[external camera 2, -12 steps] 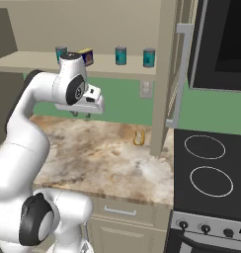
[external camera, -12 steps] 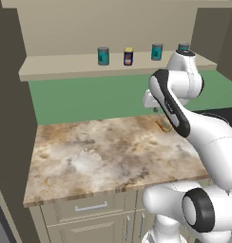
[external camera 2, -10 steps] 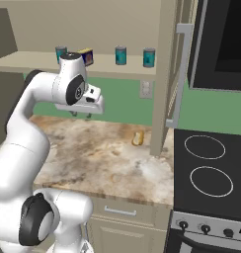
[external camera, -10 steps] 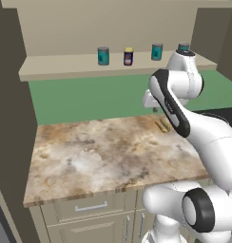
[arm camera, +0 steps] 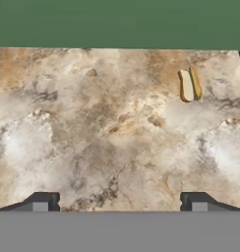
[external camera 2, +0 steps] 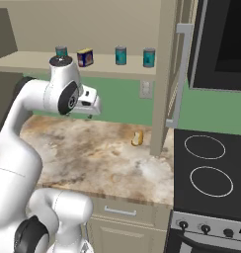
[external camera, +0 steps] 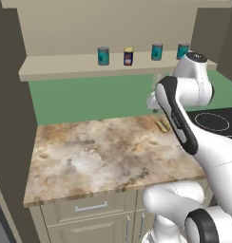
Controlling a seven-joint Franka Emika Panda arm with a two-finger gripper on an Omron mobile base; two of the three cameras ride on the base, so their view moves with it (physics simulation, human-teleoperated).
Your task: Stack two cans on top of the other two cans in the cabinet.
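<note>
I see my arm has shifted a little over the last moment: my gripper still hangs with jaws apart and empty over the marble tabletop, while the navy can and three teal cans stand unstacked in the cabinet.

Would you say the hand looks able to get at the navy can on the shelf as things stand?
Probably yes. The navy can stands apart from the teal cans on the open-fronted cabinet, nothing before it. The hand is open, over the counter, and must rise first.
</note>
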